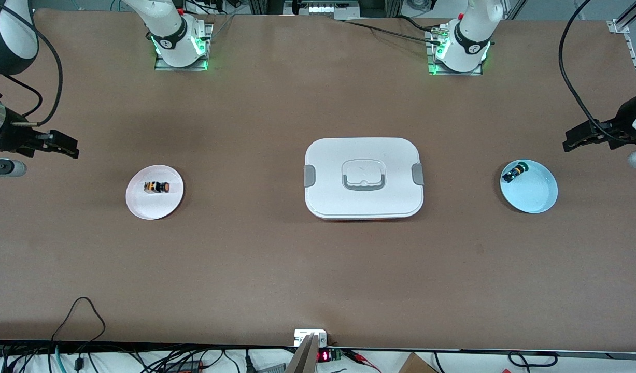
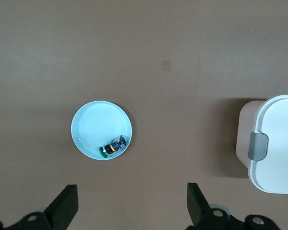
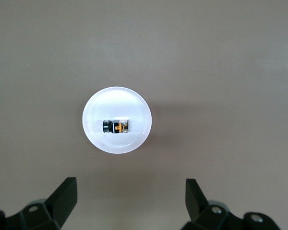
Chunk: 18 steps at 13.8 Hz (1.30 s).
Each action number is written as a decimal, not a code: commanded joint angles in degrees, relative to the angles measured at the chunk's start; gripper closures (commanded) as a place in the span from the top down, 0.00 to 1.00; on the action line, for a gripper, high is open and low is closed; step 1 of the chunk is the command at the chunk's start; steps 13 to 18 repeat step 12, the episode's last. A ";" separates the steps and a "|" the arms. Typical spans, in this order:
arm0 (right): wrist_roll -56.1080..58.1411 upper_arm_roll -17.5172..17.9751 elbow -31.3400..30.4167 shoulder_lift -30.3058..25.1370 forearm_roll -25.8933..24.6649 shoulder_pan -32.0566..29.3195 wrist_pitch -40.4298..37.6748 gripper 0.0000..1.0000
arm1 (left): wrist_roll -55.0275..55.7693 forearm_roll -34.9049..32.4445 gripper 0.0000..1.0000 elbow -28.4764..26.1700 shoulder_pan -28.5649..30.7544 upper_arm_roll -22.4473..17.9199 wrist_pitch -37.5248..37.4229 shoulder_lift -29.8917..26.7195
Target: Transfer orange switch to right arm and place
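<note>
orange switch [image 1: 157, 186] on white plate [image 1: 141, 204] (on its side) — both grippers – left [image 2: 129, 208], right [image 3: 129, 206] – released, empty, waiting.

Matt brown table covering [image 1: 276, 103], paper-like. The lidded container [image 1: 364, 178] looks like smooth white plastic with grey clasps. Both the pale blue plate [image 1: 535, 194] and white plate [image 1: 146, 204] look smooth, faintly glossy.

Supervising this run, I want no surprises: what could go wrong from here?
The open left gripper hangs near the blue plate with the green-capped switch, a lookalike; the orange switch lies on the white plate near the open right gripper. A wrong pick seems possible. The orange switch lies on its side and might roll when pinched.
</note>
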State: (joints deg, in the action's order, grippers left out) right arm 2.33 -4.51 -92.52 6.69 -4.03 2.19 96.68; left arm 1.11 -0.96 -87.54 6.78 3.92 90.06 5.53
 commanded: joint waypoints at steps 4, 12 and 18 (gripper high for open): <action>-0.05 0.46 0.06 -0.98 1.82 -0.43 0.17 1.00 | 0.39 1.05 1.00 -0.35 -0.19 -0.41 0.29 -1.04; -0.22 0.29 0.23 -0.80 4.29 -0.34 0.17 1.00 | 0.21 1.05 1.00 -0.35 -0.10 -0.32 0.29 -1.04; -0.22 0.29 0.23 -0.80 4.29 -0.34 0.17 1.00 | 0.21 1.05 1.00 -0.35 -0.10 -0.32 0.29 -1.04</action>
